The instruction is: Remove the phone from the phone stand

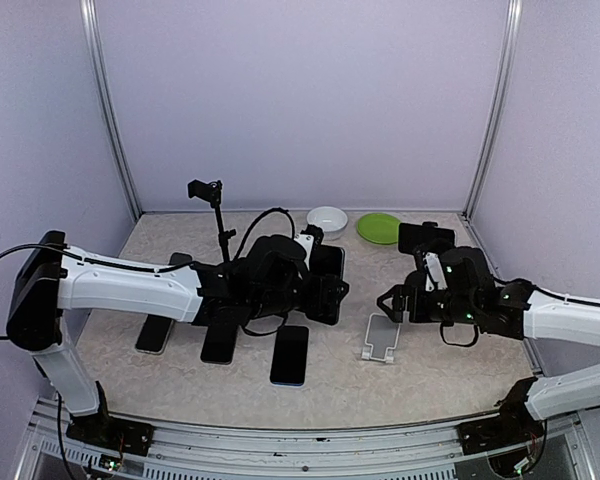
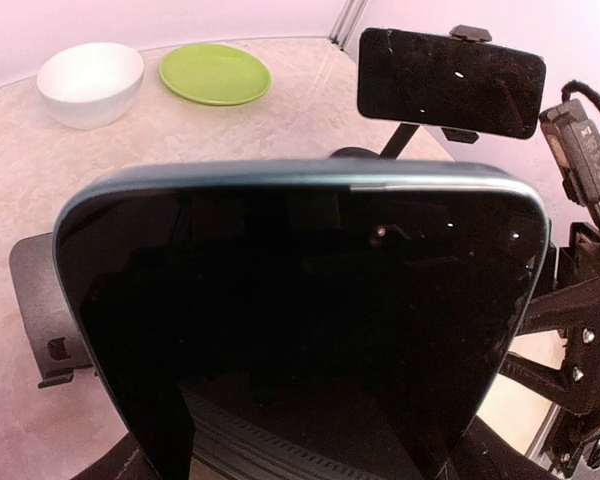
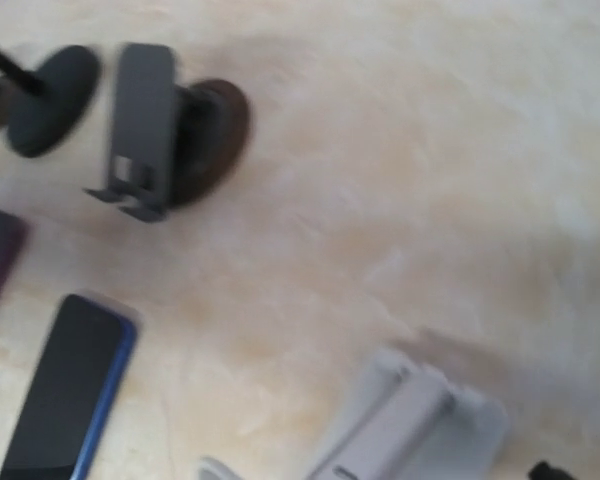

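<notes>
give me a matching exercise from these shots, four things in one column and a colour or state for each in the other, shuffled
Things
1. bowl
2. plate
3. pale stand
4. large phone

Colour or state
a. green
b. on the table, no phone on it
c. white
d. held up off the table, tilted

Pairs: 1-c, 2-a, 3-b, 4-d
</notes>
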`<control>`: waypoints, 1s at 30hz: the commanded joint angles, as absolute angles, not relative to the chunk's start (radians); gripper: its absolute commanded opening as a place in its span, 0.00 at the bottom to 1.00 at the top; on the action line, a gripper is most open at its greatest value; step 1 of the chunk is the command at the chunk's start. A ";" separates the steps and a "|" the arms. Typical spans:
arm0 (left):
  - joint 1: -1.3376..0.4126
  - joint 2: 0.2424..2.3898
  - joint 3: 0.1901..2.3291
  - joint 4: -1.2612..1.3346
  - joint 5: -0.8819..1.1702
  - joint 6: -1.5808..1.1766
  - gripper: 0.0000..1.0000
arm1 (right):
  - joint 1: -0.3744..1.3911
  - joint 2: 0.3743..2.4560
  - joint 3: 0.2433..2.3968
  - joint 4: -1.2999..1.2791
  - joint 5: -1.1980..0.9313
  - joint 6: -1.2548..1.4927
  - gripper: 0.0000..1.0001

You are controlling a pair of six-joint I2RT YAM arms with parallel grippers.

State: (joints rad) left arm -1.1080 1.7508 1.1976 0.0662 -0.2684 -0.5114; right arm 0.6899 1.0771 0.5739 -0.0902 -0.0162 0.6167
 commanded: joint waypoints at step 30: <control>-1.072 1.589 1.075 0.166 -0.336 -0.525 0.58 | 1.022 1.567 0.953 -0.566 0.570 1.144 0.75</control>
State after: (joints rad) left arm -1.0782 1.6253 1.0664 0.1043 -0.3218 -0.5198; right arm 1.0203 1.5734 0.9619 -0.5850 0.5285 1.1286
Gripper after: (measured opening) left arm 0.749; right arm 0.810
